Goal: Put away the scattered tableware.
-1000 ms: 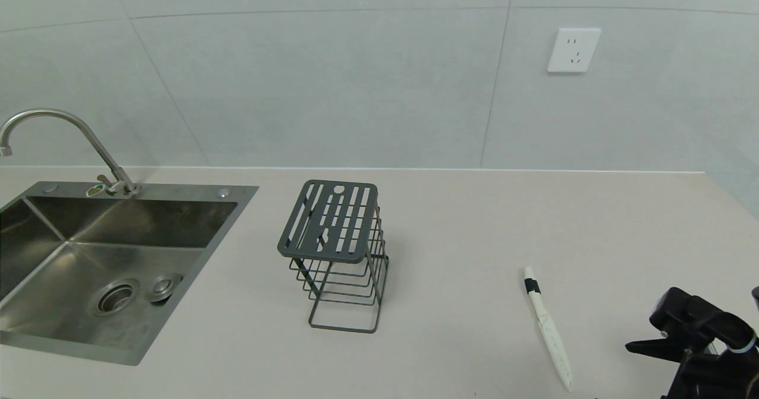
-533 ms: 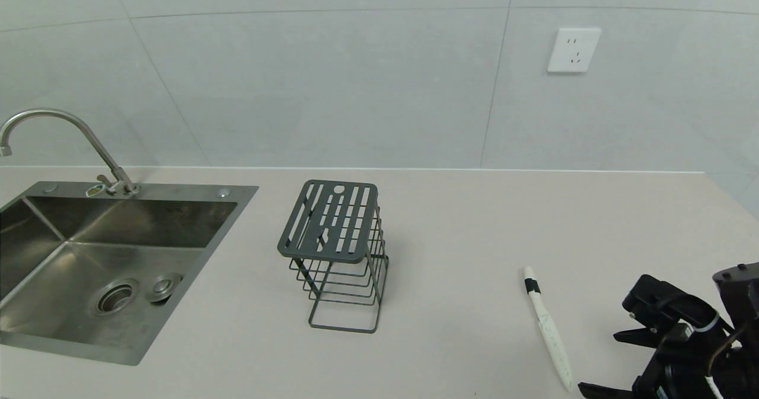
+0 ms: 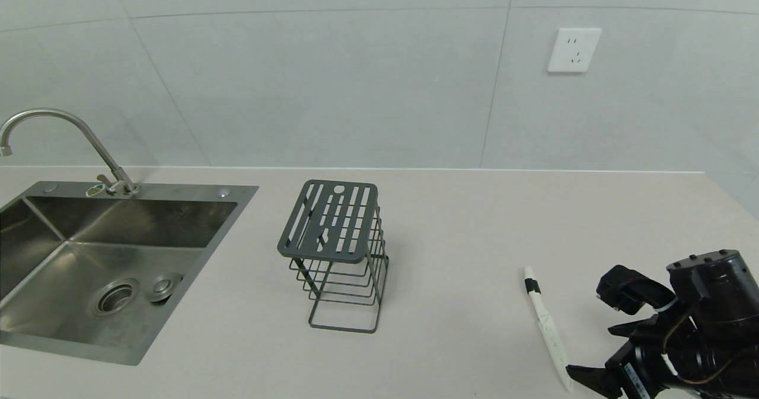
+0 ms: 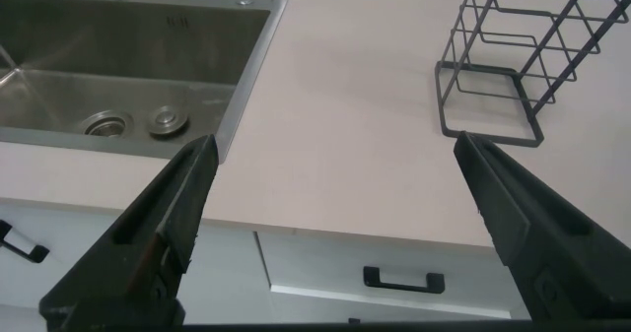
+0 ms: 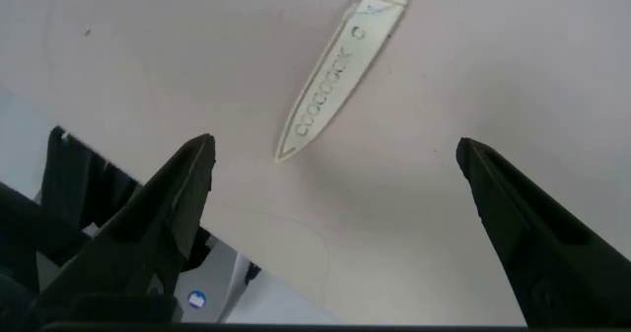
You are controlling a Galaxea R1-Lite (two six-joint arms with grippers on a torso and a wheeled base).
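Knife [image 5: 330, 91] with lettered blade lies on counter [image 3: 474, 239]

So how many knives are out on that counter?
1. The white knife lies flat on the counter near its front edge, to the right of the wire rack, close by the open right gripper. The rack's slots hold none that I can see.

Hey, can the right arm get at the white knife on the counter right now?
Probably yes: the right gripper is open close by the tip of the knife, and nothing lies between them.
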